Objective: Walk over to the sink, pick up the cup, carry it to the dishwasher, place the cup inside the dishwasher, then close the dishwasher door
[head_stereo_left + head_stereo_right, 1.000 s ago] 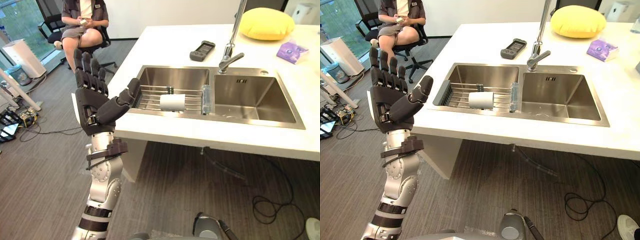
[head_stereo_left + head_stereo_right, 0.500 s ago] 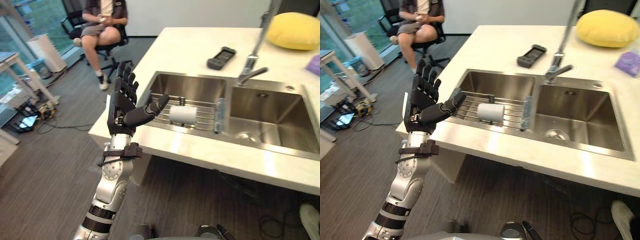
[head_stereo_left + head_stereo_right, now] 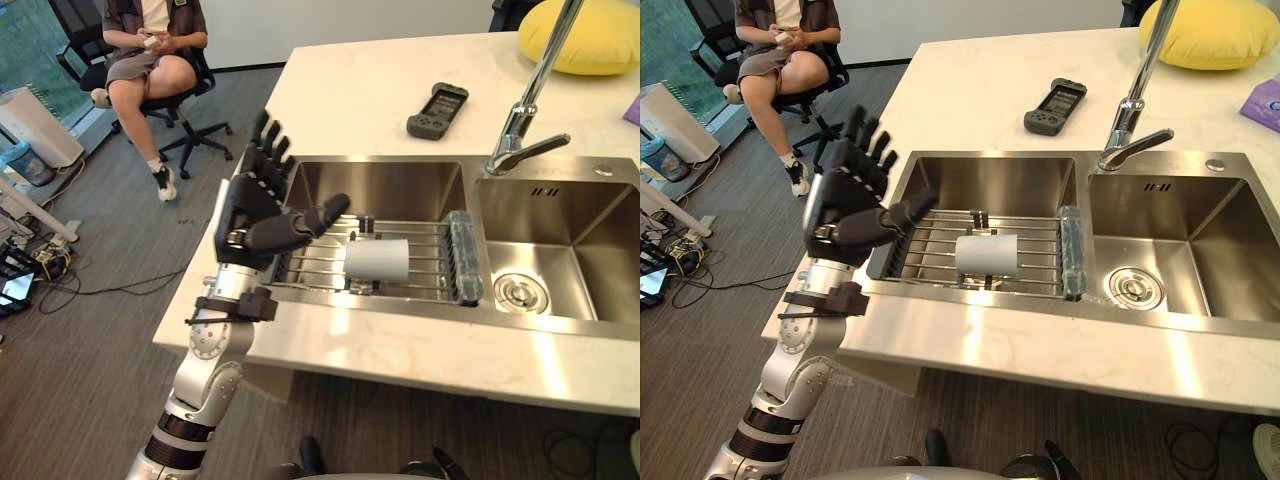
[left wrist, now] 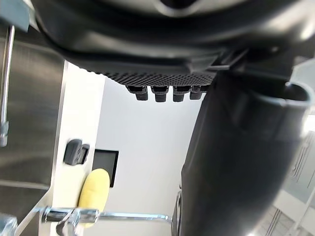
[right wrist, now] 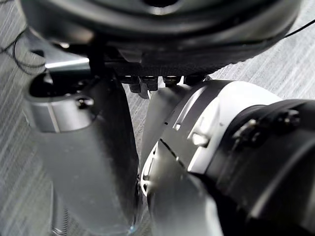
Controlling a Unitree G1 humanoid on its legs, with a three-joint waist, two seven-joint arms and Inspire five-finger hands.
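A white cup lies on its side on a wire rack that spans the left basin of the steel double sink. My left hand is raised over the sink's left rim, open, fingers straight and pointing away from me. Its thumb reaches toward the cup, with a short gap between them. The left wrist view shows those fingers and the thumb with nothing between them. In the right wrist view my right hand hangs low over the floor, fingers relaxed and empty.
A tall faucet stands between the basins. On the white counter behind the sink lie a dark remote, a yellow cushion and a purple pack. A person sits on an office chair at the far left.
The camera has come closer to the sink and looks down more steeply. My left hand has moved from beside the counter to over the sink's left rim, nearer the cup. The cup lies as before.
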